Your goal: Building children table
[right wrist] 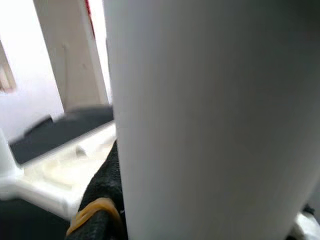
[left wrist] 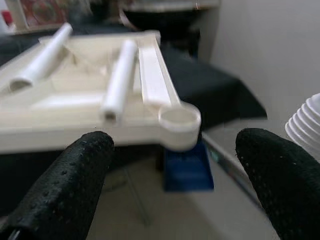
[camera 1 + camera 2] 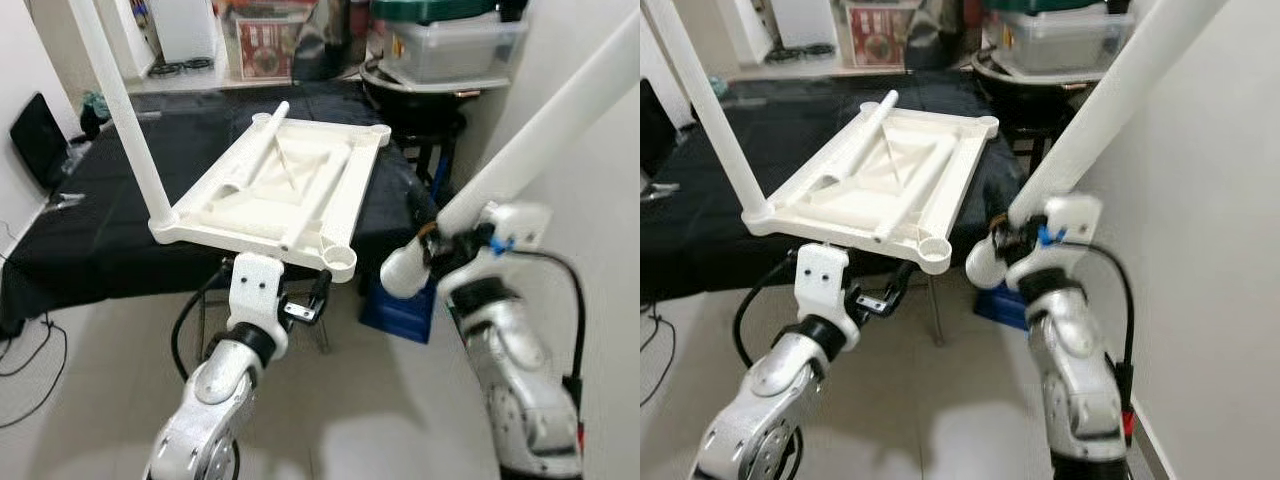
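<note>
Now I have the long white plastic table leg (image 3: 540, 130) pinched in my right gripper (image 3: 1012, 240), its ribbed lower end poking out below my wrist and the rest of the tube slanting up and away past the wall. The upturned cream plastic tabletop (image 3: 285, 190) lies on the black-covered table (image 3: 120, 190), its near edge overhanging toward me. One leg (image 3: 120, 100) already stands upright in the near-left corner; two loose white tubes (image 2: 120, 75) rest inside the tray.

My target, I judge, is the open round socket (image 3: 340, 262) at the near-right corner. To seat the leg well I should swing the tube closer to vertical, bring the ribbed end directly above that cup, then press straight down, not at an angle.

My left gripper (image 2: 170, 185) sits just below the tabletop's near edge with its black fingers (image 2: 70, 175) spread wide, holding nothing. It could brace the tray against tipping under the push. From the right wrist view I cannot tell how squarely my fingers bear on the tube.
</note>
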{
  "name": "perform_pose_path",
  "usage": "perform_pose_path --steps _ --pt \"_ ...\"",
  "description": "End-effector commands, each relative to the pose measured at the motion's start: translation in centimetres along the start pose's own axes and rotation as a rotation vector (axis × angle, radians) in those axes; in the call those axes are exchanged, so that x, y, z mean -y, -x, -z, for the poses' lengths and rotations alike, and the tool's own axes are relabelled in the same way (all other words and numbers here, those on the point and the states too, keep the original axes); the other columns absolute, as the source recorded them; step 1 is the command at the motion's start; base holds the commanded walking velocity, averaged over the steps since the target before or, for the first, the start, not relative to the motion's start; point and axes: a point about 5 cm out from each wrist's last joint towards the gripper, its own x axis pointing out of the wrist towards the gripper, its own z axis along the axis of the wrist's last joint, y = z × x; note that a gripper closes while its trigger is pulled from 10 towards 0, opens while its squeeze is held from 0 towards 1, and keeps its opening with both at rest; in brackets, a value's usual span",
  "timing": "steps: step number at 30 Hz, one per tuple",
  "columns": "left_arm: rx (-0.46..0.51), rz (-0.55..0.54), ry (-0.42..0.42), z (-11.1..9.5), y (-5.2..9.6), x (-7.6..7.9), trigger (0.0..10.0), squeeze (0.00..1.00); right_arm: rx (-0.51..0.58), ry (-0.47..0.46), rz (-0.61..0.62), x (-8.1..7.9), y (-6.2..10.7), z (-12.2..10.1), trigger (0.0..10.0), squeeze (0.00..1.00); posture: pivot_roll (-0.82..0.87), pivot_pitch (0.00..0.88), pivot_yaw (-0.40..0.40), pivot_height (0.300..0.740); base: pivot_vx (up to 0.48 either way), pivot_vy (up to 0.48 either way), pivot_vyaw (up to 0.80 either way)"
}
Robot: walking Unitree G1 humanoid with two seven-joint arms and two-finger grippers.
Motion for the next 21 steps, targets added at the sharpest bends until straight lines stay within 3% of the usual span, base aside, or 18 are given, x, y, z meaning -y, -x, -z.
perform_pose_path --steps 1,3,7,11,21 --pt "0.003 0.017 -0.011 -0.1 0.4 0.4 10.0 0.00 0.017 0.019 -0.010 -0.5 0.4 -0.6 10.0 0.00 0.09 0.105 -0.020 0.740 0.000 0.000 0.00" --pt "-0.004 0.027 -0.017 0.1 0.7 0.6 10.0 0.00 0.008 0.016 -0.004 -0.5 0.7 -0.5 10.0 0.00 0.09 0.109 -0.020 0.740 0.000 0.000 0.00" --pt "-0.014 0.047 -0.020 0.3 1.0 1.4 10.0 0.00 0.026 0.007 0.026 -0.4 0.5 -1.1 10.0 0.00 0.09 0.117 -0.013 0.740 0.000 0.000 0.80" --pt "-0.011 0.080 -0.022 0.2 0.9 2.1 10.0 0.00 0.056 -0.017 0.034 -0.3 -0.2 -1.8 10.0 0.00 0.09 0.115 -0.017 0.740 0.000 -0.257 0.00" --pt "-0.018 0.059 0.015 0.3 0.8 1.9 10.0 0.00 0.084 0.008 0.037 -0.2 -1.1 -2.7 10.0 0.00 0.09 0.114 -0.020 0.740 0.287 -0.198 0.00"
